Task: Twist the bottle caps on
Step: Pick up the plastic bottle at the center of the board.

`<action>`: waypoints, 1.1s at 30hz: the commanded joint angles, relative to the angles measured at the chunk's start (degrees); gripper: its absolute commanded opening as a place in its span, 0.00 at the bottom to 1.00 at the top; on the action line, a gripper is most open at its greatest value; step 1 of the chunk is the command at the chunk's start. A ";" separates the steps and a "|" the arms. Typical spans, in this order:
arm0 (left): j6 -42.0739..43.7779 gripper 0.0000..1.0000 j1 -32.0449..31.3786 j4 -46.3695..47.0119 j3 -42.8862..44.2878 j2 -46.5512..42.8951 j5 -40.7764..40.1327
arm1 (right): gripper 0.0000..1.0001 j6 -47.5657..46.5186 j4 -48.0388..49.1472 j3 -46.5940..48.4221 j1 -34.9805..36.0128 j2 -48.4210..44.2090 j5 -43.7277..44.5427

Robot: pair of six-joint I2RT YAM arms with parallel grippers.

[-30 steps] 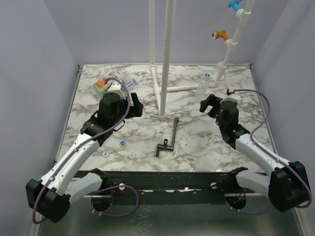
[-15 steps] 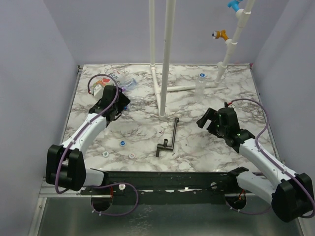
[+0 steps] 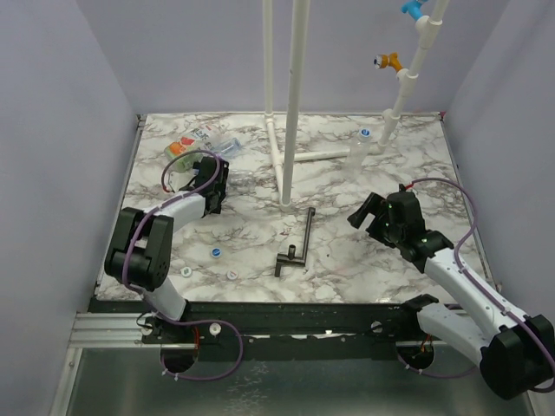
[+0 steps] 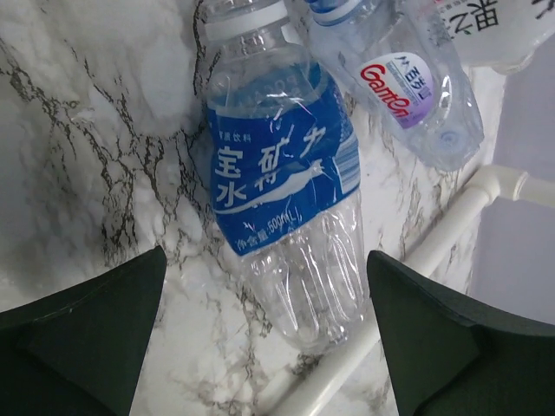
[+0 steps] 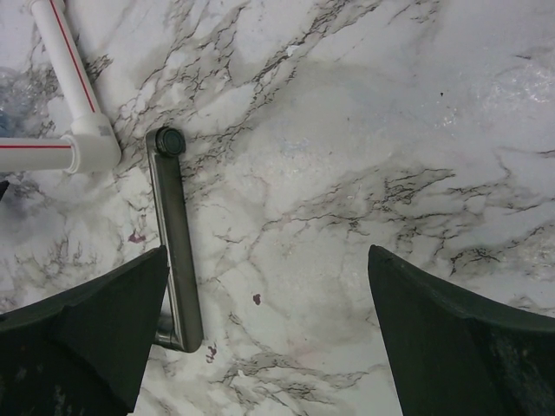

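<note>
Far left on the marble table point(image 3: 347, 251), clear plastic bottles lie clustered. One clear bottle point(image 4: 286, 173) wears a blue label with white Chinese characters and "500mL"; its neighbour bottle point(image 4: 408, 87) shows red "Ganten" lettering. The left gripper point(image 3: 215, 169) hovers there, jaws wide. Nearer the front lie small round caps: a white cap point(image 3: 186, 271), a blue cap point(image 3: 214, 252) and a pinkish cap point(image 3: 232, 276). The right gripper point(image 3: 362, 208) gapes wide.

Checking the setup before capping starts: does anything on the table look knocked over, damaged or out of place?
Yes. The far-left bottles lie on their sides in a heap, not upright; the blue-labelled bottle looks dented, its label creased. A dark L-shaped pipe lies mid-table, unrelated to capping.
</note>
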 commanded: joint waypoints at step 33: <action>32.50 0.00 -3.45 -4.66 -2.30 -11.42 -2.04 | 0.99 -10.41 -0.59 4.45 0.65 -0.35 -13.13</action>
